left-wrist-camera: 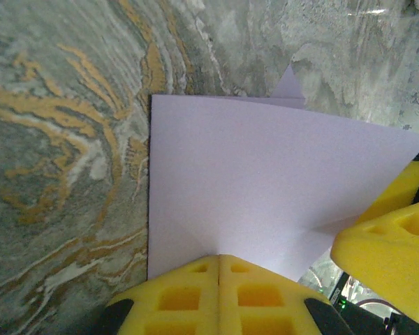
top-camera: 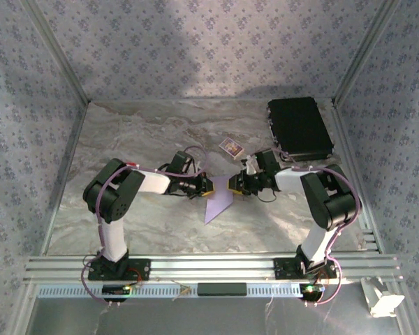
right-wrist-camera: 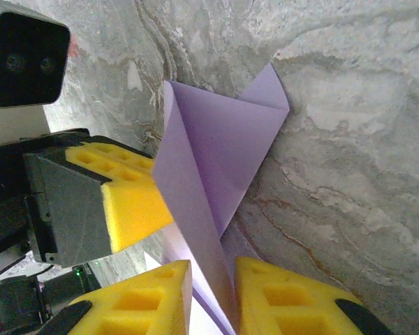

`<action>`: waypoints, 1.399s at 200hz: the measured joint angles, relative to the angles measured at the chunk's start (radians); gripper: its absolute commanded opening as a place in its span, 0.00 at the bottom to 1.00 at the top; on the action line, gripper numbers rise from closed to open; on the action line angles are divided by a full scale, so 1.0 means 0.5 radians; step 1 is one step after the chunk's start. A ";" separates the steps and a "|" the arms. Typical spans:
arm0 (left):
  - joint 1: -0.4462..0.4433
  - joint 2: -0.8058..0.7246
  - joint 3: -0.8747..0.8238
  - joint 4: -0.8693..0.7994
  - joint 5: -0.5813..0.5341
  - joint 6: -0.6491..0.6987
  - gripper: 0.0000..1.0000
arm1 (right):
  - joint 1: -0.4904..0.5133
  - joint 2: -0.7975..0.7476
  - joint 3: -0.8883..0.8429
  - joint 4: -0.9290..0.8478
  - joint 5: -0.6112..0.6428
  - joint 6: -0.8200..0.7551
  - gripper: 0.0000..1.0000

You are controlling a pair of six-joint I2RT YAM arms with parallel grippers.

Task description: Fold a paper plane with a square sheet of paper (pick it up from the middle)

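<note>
The pale lilac sheet of paper [top-camera: 216,202] is folded into a pointed, plane-like shape and rests on the marble table between both arms, its tip toward the near edge. My left gripper [top-camera: 208,187] is shut on one edge of it; in the left wrist view the yellow pads [left-wrist-camera: 219,258] meet on the paper [left-wrist-camera: 265,174]. My right gripper [top-camera: 232,185] straddles the opposite folded edge. In the right wrist view the paper [right-wrist-camera: 223,153] lies against one pad of my right gripper [right-wrist-camera: 213,265], with a gap to the other.
A small patterned card [top-camera: 230,146] lies on the table behind the grippers. A black case [top-camera: 300,127] sits at the back right. Patterned walls enclose the table, and an aluminium rail [top-camera: 209,266] runs along the near edge.
</note>
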 measured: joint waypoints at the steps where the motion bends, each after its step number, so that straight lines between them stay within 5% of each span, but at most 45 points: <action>1: 0.001 0.000 0.000 0.000 0.000 0.000 0.03 | -0.001 0.000 0.000 0.001 -0.002 0.000 0.25; 88: 0.021 0.000 -0.022 0.051 0.015 -0.020 0.03 | -0.008 0.092 0.002 0.008 -0.060 -0.065 0.27; 221: 0.032 0.011 -0.050 0.127 0.060 -0.037 0.07 | 0.006 0.108 -0.069 0.222 -0.167 0.027 0.13; 280: 0.032 -0.098 -0.133 0.195 0.037 -0.040 0.30 | 0.005 0.058 -0.152 0.252 -0.117 0.141 0.08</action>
